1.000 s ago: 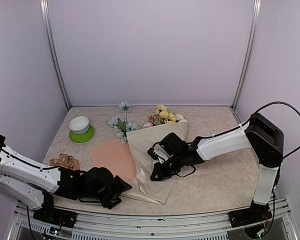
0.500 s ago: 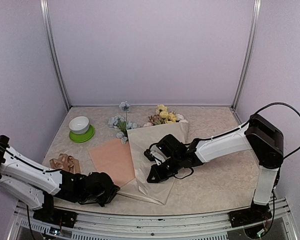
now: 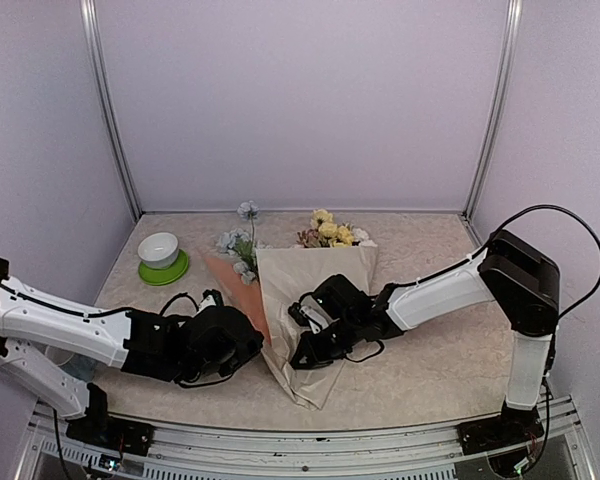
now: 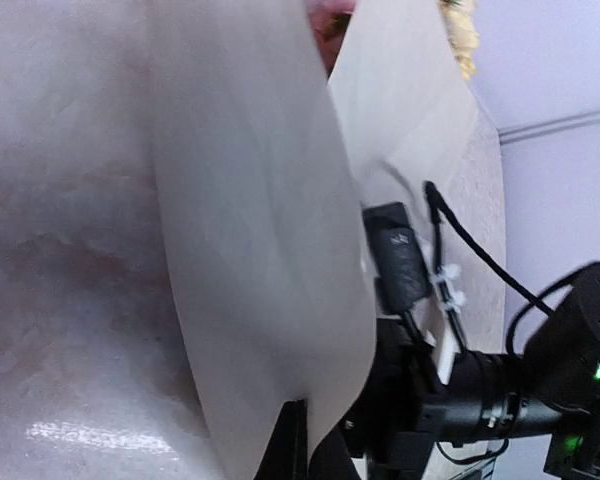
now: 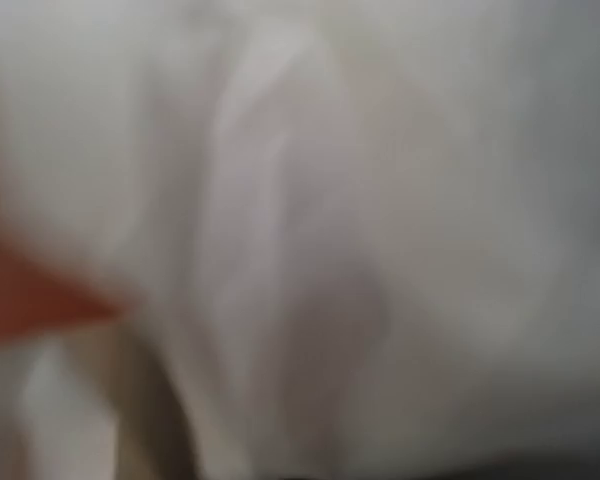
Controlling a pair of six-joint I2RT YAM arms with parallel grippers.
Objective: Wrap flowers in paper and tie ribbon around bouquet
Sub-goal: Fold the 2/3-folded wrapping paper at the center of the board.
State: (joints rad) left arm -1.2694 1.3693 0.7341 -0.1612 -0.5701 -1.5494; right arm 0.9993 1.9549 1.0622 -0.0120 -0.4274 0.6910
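The marbled table [image 3: 430, 370] is occupied in the middle by the paper [image 3: 320, 280], which is laid lengthwise from far to near with its left flap raised off the surface. The flowers [image 3: 327, 232] are found at the paper's far end, with yellow and pink heads past its edge and blue heads just to the left (outside the sheet). The edge of the raised flap is pinched between the closed fingers of the left gripper [image 3: 248, 340], at the sheet's near left. The right gripper [image 3: 302, 352] is pressed on the middle of the paper with jaws closed; whether paper is caught in them cannot be told (its own camera is filled with blur).

The fold is judged to be in hand. The flap is best carried rightward across the stems in a low arc, with the pinch held firm and the sheet pinned by the right gripper. That gripper should be cleared before the flap is laid down.
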